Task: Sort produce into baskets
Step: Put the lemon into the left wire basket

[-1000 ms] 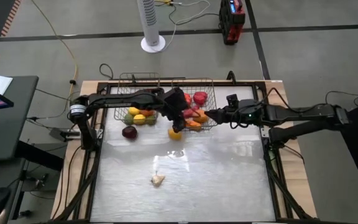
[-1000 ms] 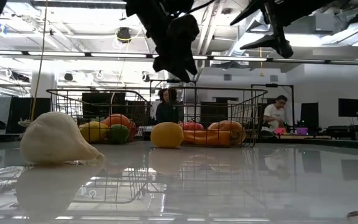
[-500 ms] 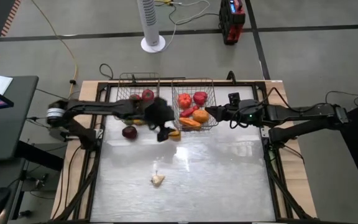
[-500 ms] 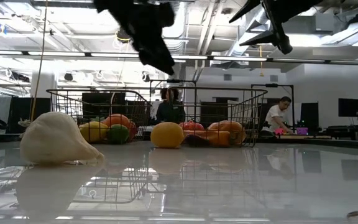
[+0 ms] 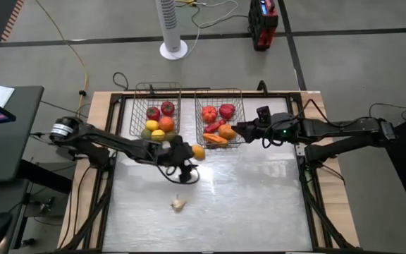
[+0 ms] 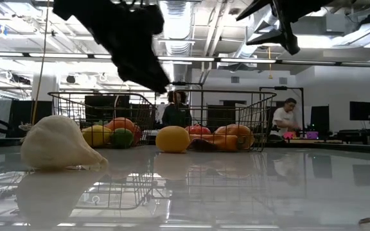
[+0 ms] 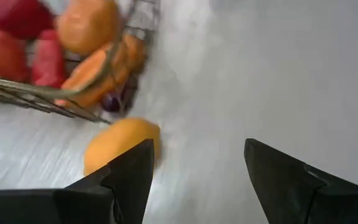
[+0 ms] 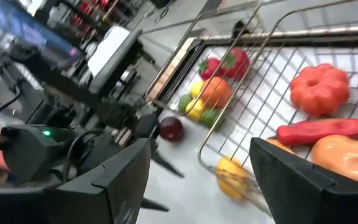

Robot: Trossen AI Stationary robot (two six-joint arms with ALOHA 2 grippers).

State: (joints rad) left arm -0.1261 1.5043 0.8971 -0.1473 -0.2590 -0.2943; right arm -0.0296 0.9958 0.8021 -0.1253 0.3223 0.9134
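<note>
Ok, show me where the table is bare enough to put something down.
Bare: the table's whole near half right of the garlic, and its left side below the left gripper. Crowded: the far edge, with both baskets and the yellow fruit.

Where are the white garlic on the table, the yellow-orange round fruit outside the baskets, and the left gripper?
white garlic (image 5: 179,204): high view, middle of the bulb.
yellow-orange round fruit (image 5: 199,152): high view, its top surface.
left gripper (image 5: 187,173): high view, midway between its open fingertips.
</note>
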